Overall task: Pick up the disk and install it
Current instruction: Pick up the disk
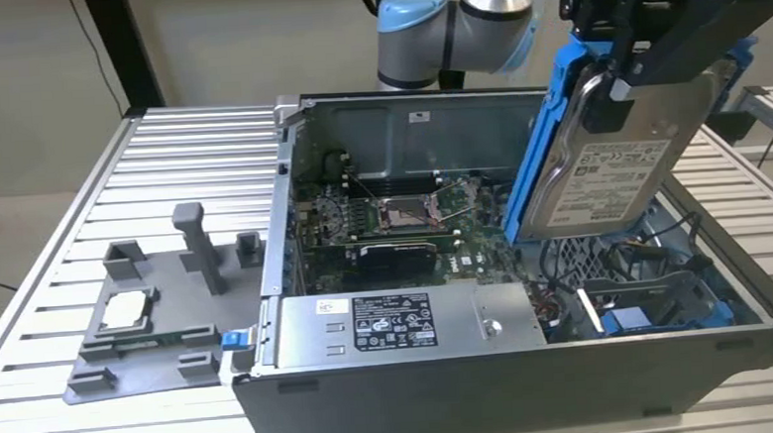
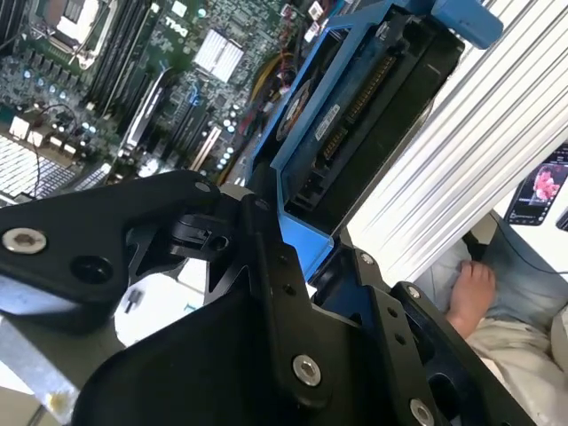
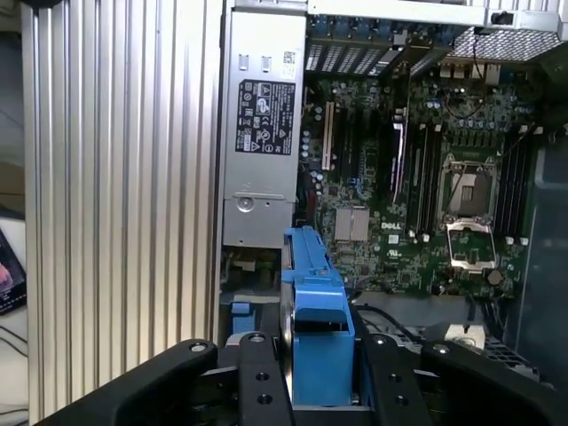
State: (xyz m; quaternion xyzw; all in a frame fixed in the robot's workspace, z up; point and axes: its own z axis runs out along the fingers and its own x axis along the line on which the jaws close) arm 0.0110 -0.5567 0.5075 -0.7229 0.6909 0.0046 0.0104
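1. The ribbed metal table [image 1: 158, 159] carries everything. Its bare slats stretch well away from the jaws.
2. An open computer case [image 1: 502, 399] lies directly below the jaws. Its upright walls rim the room under them.
3. Inside the case, the motherboard [image 1: 387, 216] covers the floor, down and to one side of the jaws. A grey power supply box [image 1: 406, 323] runs along one wall, lower than the jaws and apart from them.
4. A grey fixture tray [image 1: 168, 337] lies on the table outside the case, well apart from the jaws. It holds a small square chip [image 1: 128, 309].
5. The disk [image 1: 610, 175], in its blue carrier, hangs upright with a slight tilt, and the jaws are clamped on its upper end. Its lower end hangs above the case, over a corner bay [image 1: 636, 308]. It does not touch the bay.
6. In the second wrist view, a person's hand [image 2: 470, 293] rests beyond the table's edge.
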